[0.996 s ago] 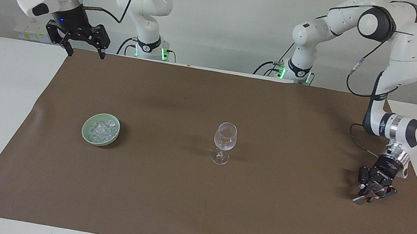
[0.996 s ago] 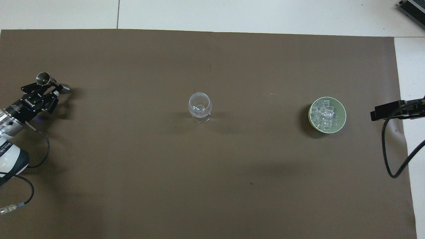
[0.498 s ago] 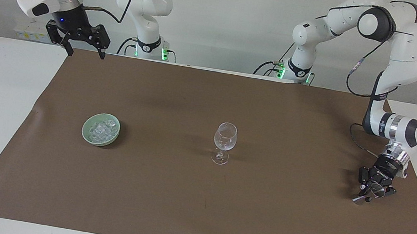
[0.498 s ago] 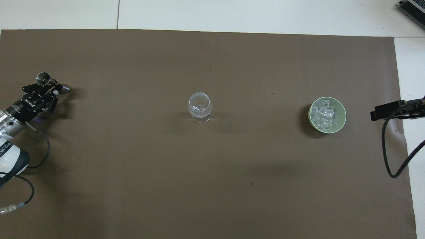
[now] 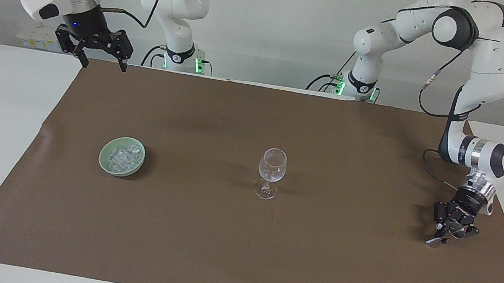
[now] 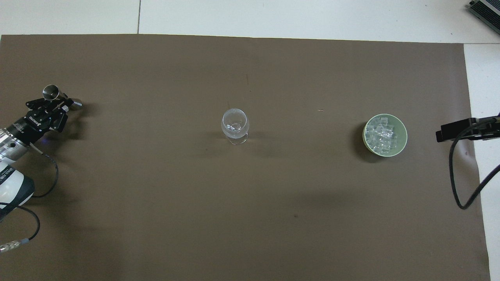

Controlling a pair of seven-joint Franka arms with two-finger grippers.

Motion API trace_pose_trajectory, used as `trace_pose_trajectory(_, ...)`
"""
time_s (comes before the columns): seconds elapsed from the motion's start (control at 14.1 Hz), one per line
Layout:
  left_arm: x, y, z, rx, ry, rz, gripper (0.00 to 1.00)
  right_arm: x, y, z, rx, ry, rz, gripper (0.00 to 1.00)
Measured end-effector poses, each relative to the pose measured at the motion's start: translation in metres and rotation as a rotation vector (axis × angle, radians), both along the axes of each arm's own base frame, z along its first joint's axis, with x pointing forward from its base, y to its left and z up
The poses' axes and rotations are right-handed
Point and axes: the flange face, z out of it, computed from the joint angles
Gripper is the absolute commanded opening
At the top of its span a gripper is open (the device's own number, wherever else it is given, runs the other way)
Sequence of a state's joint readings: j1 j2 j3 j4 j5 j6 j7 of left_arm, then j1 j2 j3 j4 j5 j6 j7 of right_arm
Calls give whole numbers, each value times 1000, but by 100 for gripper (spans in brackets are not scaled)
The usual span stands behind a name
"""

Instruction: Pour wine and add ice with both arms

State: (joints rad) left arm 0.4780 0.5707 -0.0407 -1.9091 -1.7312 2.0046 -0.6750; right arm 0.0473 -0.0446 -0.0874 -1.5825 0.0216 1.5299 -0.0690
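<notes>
Closing down low at the left arm's end of the brown mat (image 5: 237, 239): left gripper (image 5: 443, 238) pinched tight on a small metal measuring cup (image 6: 50, 92) lying on its side, open mouth plain in the overhead view. Judging by that, taking up the pouring vessel, the first step of the pour, with nothing yet carried toward the glass. Waiting high over the mat's edge at the right arm's end: right gripper (image 5: 103, 62), fingers spread wide, holding nothing.

Standing upright mid-mat: wine glass (image 5: 271, 173), looking empty. Sitting well apart from it, toward the right arm's end: green bowl (image 5: 105, 163) heaped with ice (image 6: 381, 135).

Calling next, probably, for lifting the cup level, carrying it over the glass's rim and tipping slowly; then for the right arm dropping to the bowl for a cube.

Showing only in the overhead view: the cup's round mouth. Showing only in the facing view: the right gripper's full claw and height, and how low the left one is working.
</notes>
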Motion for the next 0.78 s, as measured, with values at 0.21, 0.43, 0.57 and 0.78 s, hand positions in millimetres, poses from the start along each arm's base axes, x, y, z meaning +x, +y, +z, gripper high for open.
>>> trace_pose_trajectory(0.21, 0, 0, 1, 0, -1, 0, 0, 0, 0, 0, 0, 0, 0, 100)
trace_pose_trajectory(0.43, 0, 0, 1, 0, -1, 0, 0, 0, 0, 0, 0, 0, 0, 100)
trace_pose_trajectory(0.57, 0, 0, 2, 0, -1, 0, 0, 0, 0, 0, 0, 0, 0, 100)
trace_pose_trajectory(0.78, 0, 0, 2, 0, -2, 0, 0, 0, 0, 0, 0, 0, 0, 100)
